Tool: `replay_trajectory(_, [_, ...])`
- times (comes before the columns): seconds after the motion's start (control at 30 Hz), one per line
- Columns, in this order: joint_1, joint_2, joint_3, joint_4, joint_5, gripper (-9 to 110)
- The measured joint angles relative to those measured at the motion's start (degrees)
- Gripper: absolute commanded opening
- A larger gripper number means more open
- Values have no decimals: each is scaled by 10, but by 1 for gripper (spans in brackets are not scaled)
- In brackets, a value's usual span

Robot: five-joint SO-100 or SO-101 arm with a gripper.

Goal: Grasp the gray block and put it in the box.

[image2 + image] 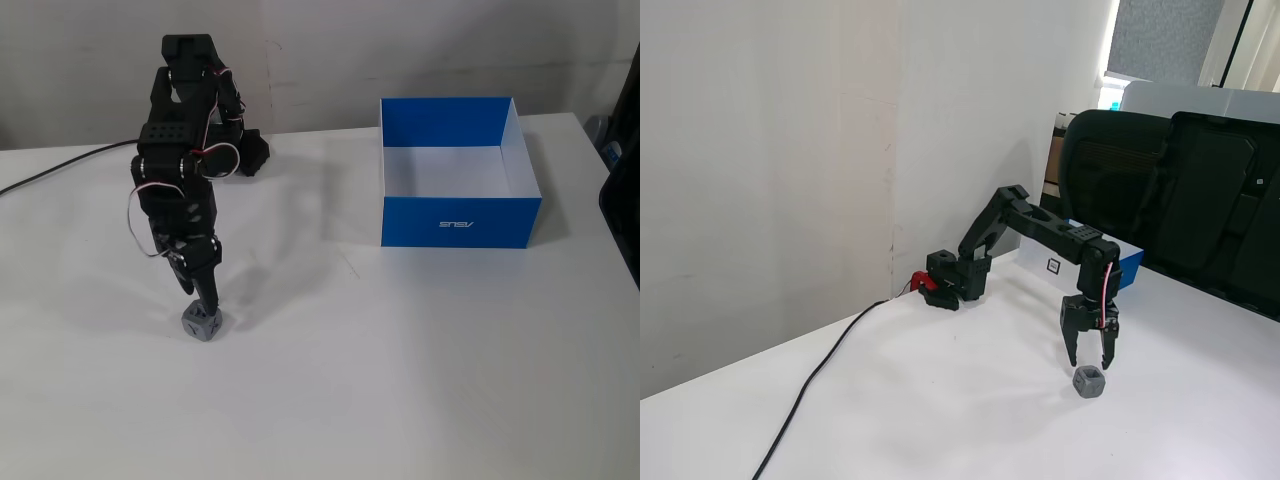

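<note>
Fixed view from the side:
- Table (pixel 940 420): white top, set against a white wall.
- Arm (pixel 1035 225): black, base clamped at the far edge of the table by the wall, reaching forward and to the right, wrist bent straight down.
- Gripper (pixel 1090 365): pointed down, fingers seen spread with a clear gap between them, tips just above the gray block and to either side of its top; nothing is pinched.
- Gray block (pixel 1090 382): small dark-gray cube with a squarish hollow in one face and dark marks on others, resting on the table directly under the gripper, near the right-hand part of the scene.
- Box (pixel 1128 268): only a blue corner and a white wall with a small square label are seen, behind the arm's forearm at the far right of the table.
- Cable (pixel 815 380): black, run from the base toward the near left edge.
- Chairs (pixel 1170 200): black, standing beyond the table on the right.

Fixed view from the front:
- Arm (pixel 185 130): seen at far left, folded forward toward the camera.
- Gripper (pixel 207 303): seen edge-on, so the gap between the fingers cannot be told here; tips are at the top of the gray block.
- Gray block (pixel 202 323): on the table at near left, well apart from the box.
- Box (pixel 455 225): blue outer walls, white inside, open top, standing at far right; its interior holds nothing visible.
</note>
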Motion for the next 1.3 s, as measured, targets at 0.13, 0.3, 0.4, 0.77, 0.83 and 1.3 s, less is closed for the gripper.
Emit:
replay_trajectory(0.13, [0, 0, 0, -3, 0, 22])
replay_trajectory(0.3, [0, -1, 0, -3, 0, 22])
replay_trajectory(0.4, [0, -2, 0, -3, 0, 23])
replay_trajectory(0.77, [0, -21, 2, -10, 0, 24])
replay_trajectory(0.83, [0, -21, 2, -11, 0, 24])
replay_trajectory(1.3, [0, -42, 5, -16, 0, 25])
